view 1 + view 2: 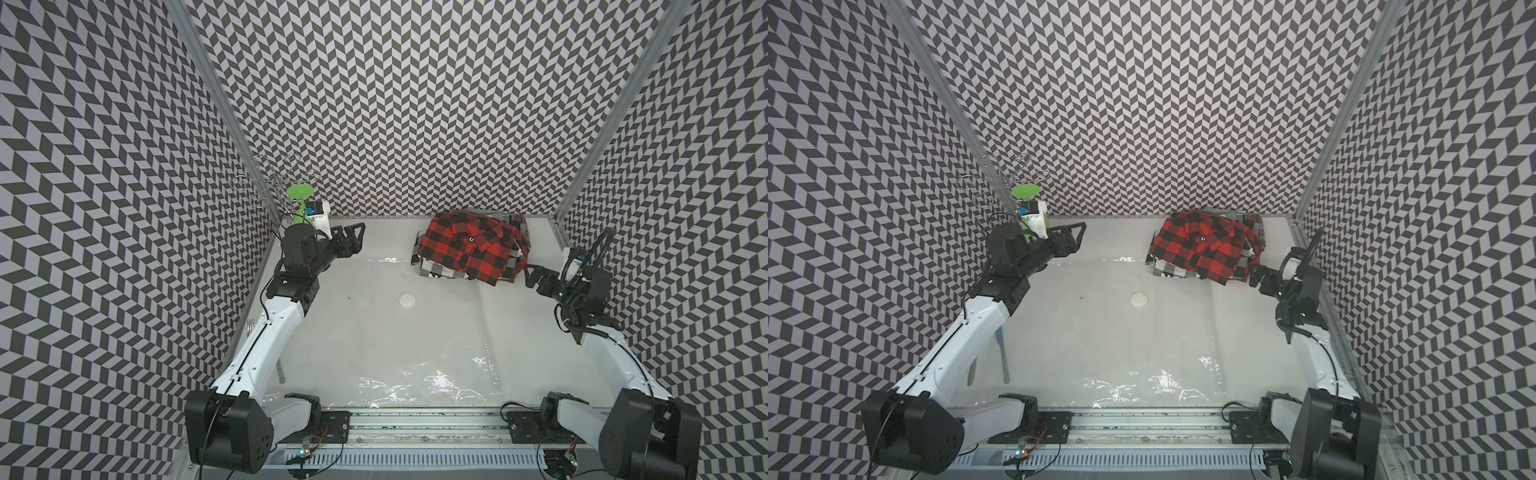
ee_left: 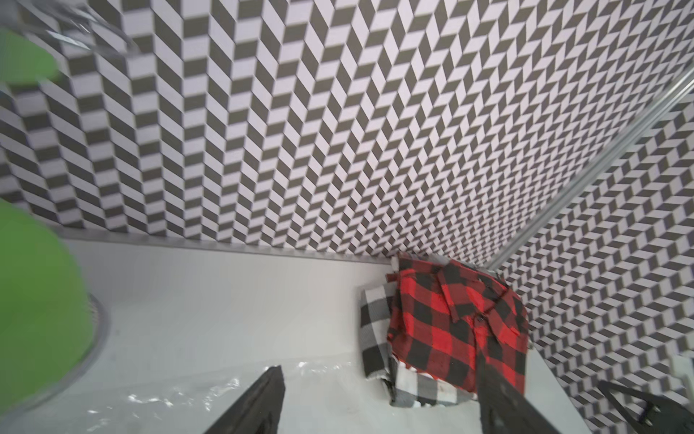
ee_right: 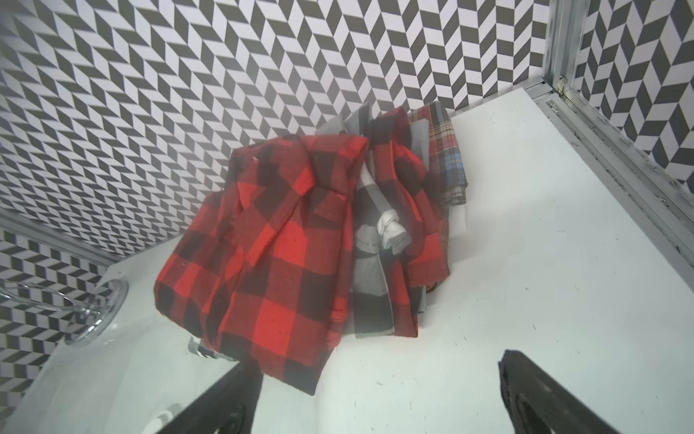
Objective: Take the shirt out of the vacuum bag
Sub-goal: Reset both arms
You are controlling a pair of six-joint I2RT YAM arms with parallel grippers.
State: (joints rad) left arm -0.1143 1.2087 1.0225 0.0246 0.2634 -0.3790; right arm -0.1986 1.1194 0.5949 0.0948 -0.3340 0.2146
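Nothing gripped.
I see left pincer [image 1: 353, 241] and right pincer [image 3: 377, 359] gaping wide; right just beside the red shirt [image 1: 469, 245].

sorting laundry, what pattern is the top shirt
The shirt is red and black check; the right wrist view shows it best.

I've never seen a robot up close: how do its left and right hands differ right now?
The left hand is in the far-left corner by the green stand, well away from the red shirt; the right hand is on the right side, just beside that shirt. Both are open and empty.
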